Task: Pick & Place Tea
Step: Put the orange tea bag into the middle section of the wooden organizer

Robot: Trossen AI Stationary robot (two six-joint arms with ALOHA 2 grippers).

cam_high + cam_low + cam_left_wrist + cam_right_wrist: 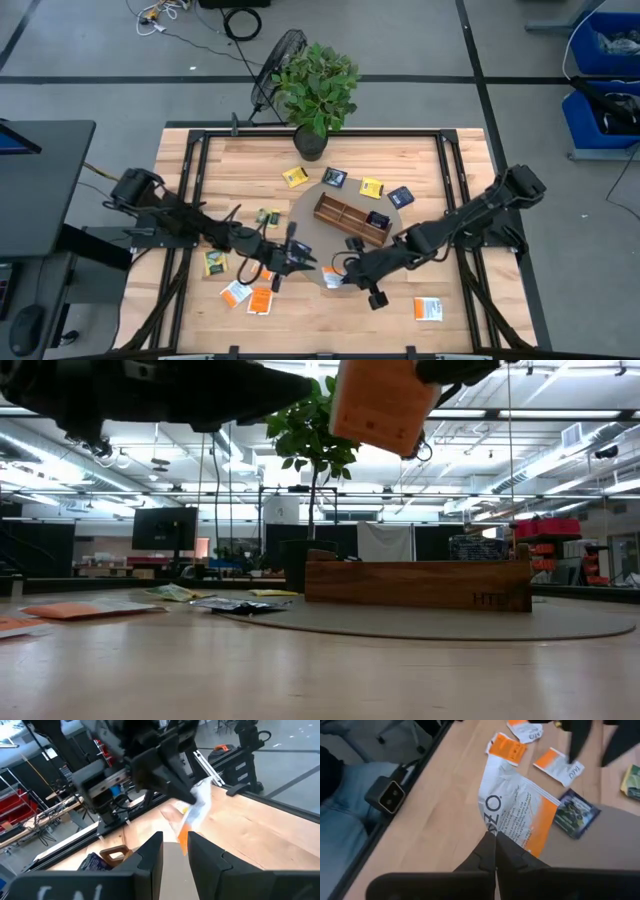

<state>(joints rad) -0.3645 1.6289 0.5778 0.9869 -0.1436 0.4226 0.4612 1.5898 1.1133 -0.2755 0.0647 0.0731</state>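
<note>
While right tool [495, 851] pinches white-orange tea packet [520, 817], left tool [175, 851] spread; box [418, 582] reads "HTE".

Both tools crowd the front centre: left tool [300, 256] and right tool [340, 272] nearly tip to tip, no way btwn. Wooden box [352, 220] & plant [316, 92] block the middle/back. Bare tabletop [470, 170] on far right is passable.

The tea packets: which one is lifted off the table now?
The white-and-orange packet, pinched in the shut right gripper. The other packets lie flat on the table or in the wooden box.
</note>
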